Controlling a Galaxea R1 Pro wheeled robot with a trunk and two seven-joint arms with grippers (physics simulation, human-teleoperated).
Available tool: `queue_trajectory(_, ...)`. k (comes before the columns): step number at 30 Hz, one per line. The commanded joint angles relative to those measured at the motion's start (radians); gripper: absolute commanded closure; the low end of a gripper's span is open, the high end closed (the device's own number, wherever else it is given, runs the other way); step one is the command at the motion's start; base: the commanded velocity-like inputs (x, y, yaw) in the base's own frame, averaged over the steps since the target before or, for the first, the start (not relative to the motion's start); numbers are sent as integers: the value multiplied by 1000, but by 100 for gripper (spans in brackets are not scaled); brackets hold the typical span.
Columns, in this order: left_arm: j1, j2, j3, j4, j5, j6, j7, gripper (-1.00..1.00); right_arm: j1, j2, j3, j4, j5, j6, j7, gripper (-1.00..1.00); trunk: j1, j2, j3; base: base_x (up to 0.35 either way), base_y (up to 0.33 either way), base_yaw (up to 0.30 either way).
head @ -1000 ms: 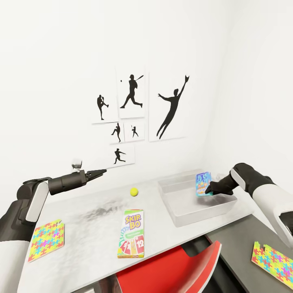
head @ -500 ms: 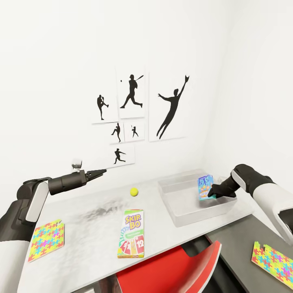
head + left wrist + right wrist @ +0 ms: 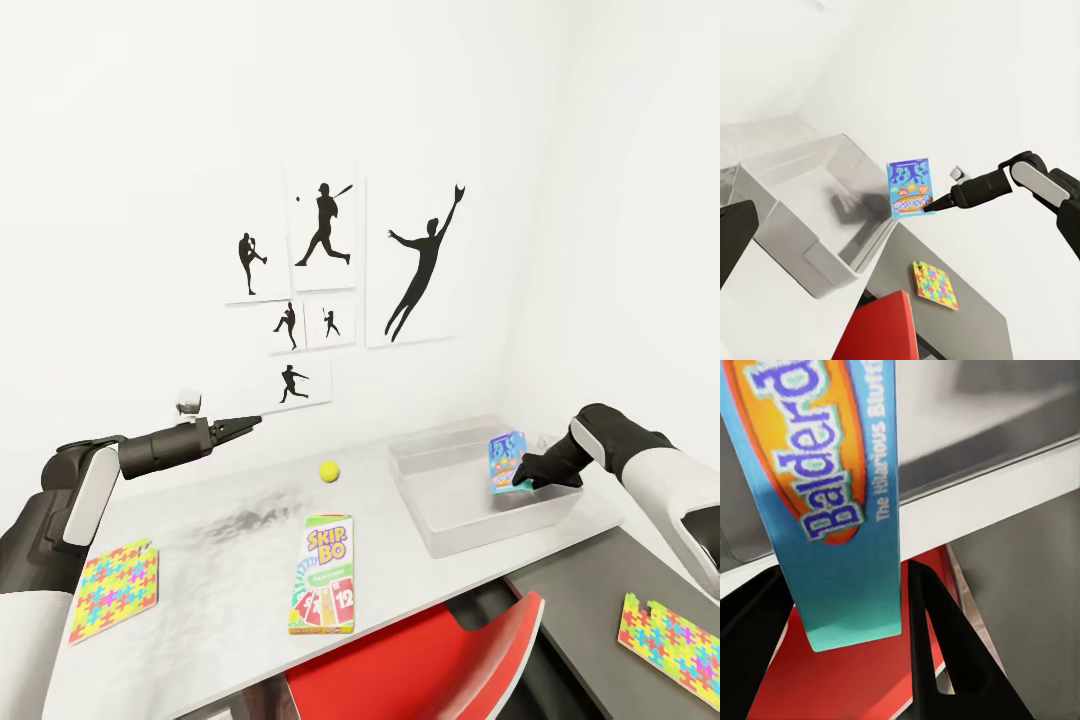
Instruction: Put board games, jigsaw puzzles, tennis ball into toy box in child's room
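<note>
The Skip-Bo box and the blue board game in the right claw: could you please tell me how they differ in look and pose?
The Skip-Bo box lies flat on the table, untouched; the blue board game stands upright, pinched by the right claw over the toy box. Skip-Bo is green, yellow and red; the blue one carries purple cartoon lettering on an orange banner and looks smaller. Both are flat printed game boxes.

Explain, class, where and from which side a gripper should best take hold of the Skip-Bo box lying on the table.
The Skip-Bo box lies flat on the table, face up. Probably come from above and pinch across its two long edges, the narrower span; its end near the table's front edge also offers a lip.
</note>
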Motion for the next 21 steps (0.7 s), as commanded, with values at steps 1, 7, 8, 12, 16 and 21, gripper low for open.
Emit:
queue_trajectory(1,-1,0,1,0,-2,4,-4,-100,-1,-1,8,-1,-7,3,1,100,1,-2,-2,0,0,0)
queue_trajectory(7,-1,0,0,0,-2,4,-4,-100,-1,3,8,-1,-6,3,1,100,1,-2,-2,0,0,0)
queue_trajectory(8,-1,0,0,0,-2,4,-4,-100,-1,7,8,-1,-5,3,0,100,1,-2,-2,0,0,0)
queue_trajectory(12,-1,0,1,0,-2,4,-4,-100,-1,14,9,-1,-4,3,0,100,1,-2,-2,0,0,0)
queue_trajectory(16,-1,1,1,0,-2,4,-4,-100,-1,16,10,-1,-4,3,0,100,1,-2,-2,0,0,0)
queue_trajectory(21,-1,4,2,-2,0,6,-5,-100,-1,16,13,-1,-4,3,0,100,1,-2,-2,0,0,0)
